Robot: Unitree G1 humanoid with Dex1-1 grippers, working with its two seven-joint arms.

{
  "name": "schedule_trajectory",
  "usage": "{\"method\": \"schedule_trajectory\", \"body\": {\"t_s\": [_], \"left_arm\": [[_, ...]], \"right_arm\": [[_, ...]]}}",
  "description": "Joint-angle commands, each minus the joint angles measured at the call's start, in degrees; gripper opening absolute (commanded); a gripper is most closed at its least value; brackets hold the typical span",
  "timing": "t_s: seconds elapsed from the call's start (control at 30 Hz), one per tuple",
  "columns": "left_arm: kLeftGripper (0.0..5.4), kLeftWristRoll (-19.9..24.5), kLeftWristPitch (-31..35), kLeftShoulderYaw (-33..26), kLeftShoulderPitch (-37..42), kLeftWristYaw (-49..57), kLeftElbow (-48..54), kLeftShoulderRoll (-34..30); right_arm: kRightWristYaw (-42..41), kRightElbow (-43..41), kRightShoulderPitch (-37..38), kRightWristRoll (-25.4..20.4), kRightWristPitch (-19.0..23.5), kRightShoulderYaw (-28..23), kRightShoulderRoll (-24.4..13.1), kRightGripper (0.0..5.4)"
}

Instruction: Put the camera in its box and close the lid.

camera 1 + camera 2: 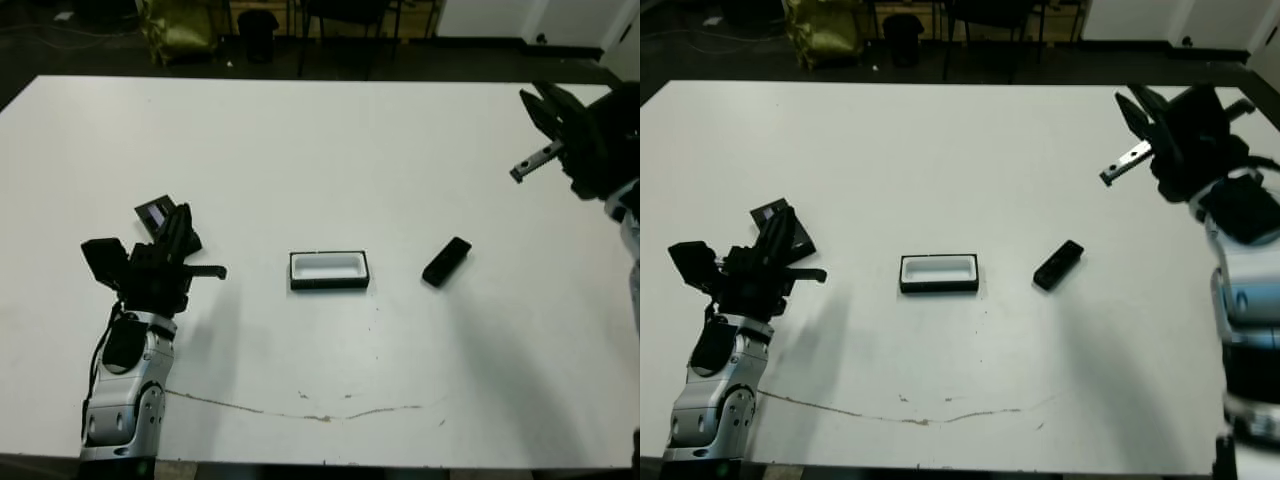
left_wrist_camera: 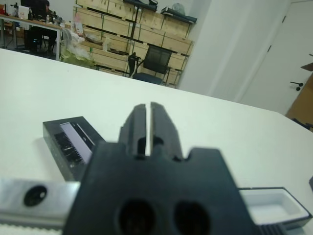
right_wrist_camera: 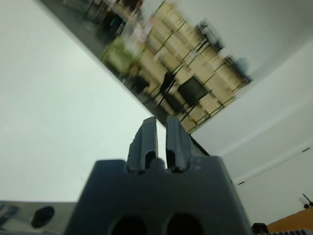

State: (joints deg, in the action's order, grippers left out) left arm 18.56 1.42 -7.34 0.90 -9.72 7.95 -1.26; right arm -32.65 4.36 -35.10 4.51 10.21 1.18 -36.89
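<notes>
While the box (image 1: 329, 271) sits open and unfilled near the middle of the white table (image 1: 320, 150), its pale lining exposed, the camera (image 1: 446, 261) is seen lying flat on the bare surface a little to the robot's right of it, set at a slant and clear of the box walls. Well apart on the opposite side, the lid (image 1: 155, 214) is found resting on the table with its shiny window strip facing up, partly covered in the head views by the left gripper (image 1: 180, 232), whose two black fingers (image 2: 138, 122) are pressed almost together with nothing between them. Whether they touch the lid cannot be told; in the left wrist view the lid is shown just beside them. Far off toward the table's right rear corner, the right gripper (image 1: 1138, 108) is held up above the surface, its fingers (image 3: 146, 142) likewise drawn nearly closed and carrying nothing. A faint dark crack line (image 1: 300, 412) is visible along the table's near edge.
</notes>
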Motion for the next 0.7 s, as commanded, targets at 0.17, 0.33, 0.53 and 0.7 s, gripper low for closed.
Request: {"method": "schedule_trajectory", "body": {"t_s": [0.17, 0.33, 0.53, 0.7], "left_arm": [[0.02, -0.02, 1.25, -0.58, -0.84, 0.1, -0.1, -0.63], [0.02, 0.29, 1.63, -0.71, -0.69, -0.11, -0.5, -0.68], [0.02, -0.35, 1.61, -0.54, -0.93, 0.26, -0.19, -0.64], [0.02, -0.81, 1.59, -0.4, -1.15, 0.33, -0.08, -0.83]], "right_arm": [[-12.21, 21.01, -13.66, 7.83, -8.37, 10.93, -3.01, 0.0], [-19.2, 37.34, -23.44, 11.44, -14.49, 15.97, -0.99, 0.0], [-21.43, 49.19, -31.22, 17.21, -16.37, 20.86, 2.37, 0.0], [-23.23, 55.7, -34.35, 19.28, -16.72, 22.64, 5.76, 0.0]]}}
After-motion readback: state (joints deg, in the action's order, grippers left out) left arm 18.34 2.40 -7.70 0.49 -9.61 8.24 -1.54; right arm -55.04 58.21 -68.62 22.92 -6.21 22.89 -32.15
